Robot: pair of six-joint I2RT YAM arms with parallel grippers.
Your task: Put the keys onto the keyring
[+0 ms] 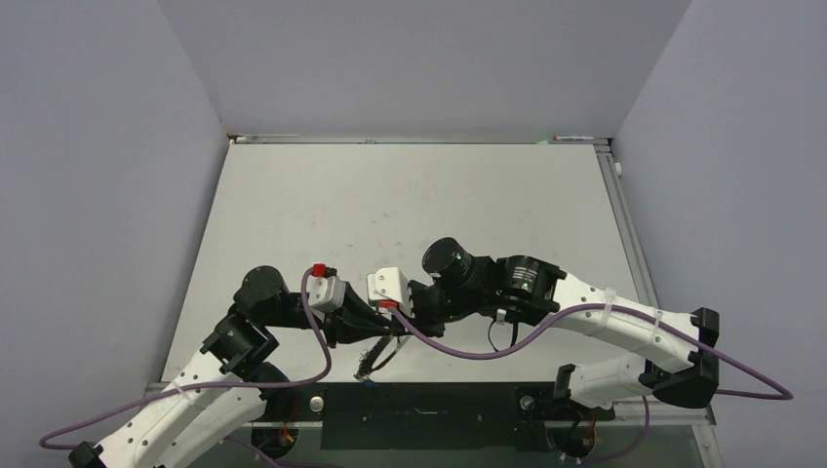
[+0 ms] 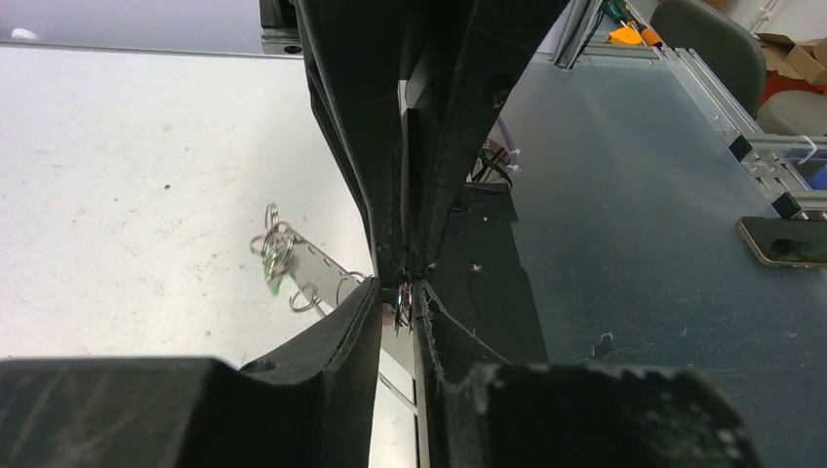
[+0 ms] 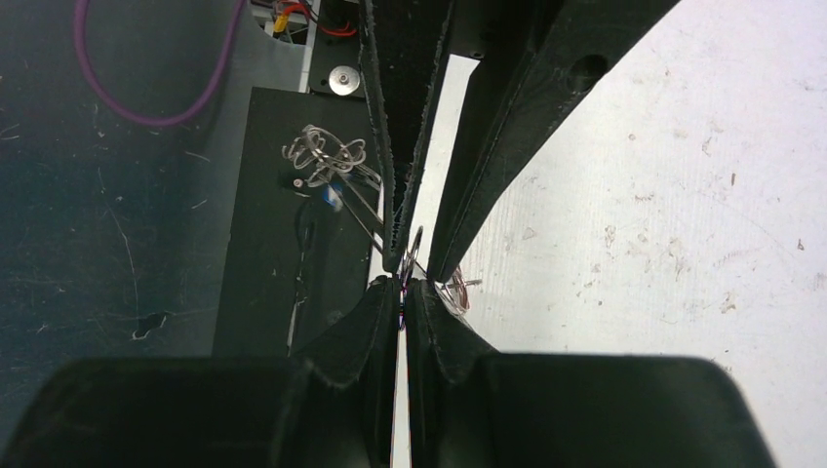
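2 grippers tip-to-tip: right gripper (image 3: 403, 285) clamped on keyring (image 3: 366, 216), left gripper (image 2: 400, 297) nearly closed (hold unclear); opposing pulls could slip it.

The worktop (image 1: 410, 195) lies open across the upper frame, but at lower centre the left end effector (image 2: 400, 292) and right end effector (image 3: 403, 283) meet tip to tip, the keyring (image 1: 371, 361) dangling just below them.
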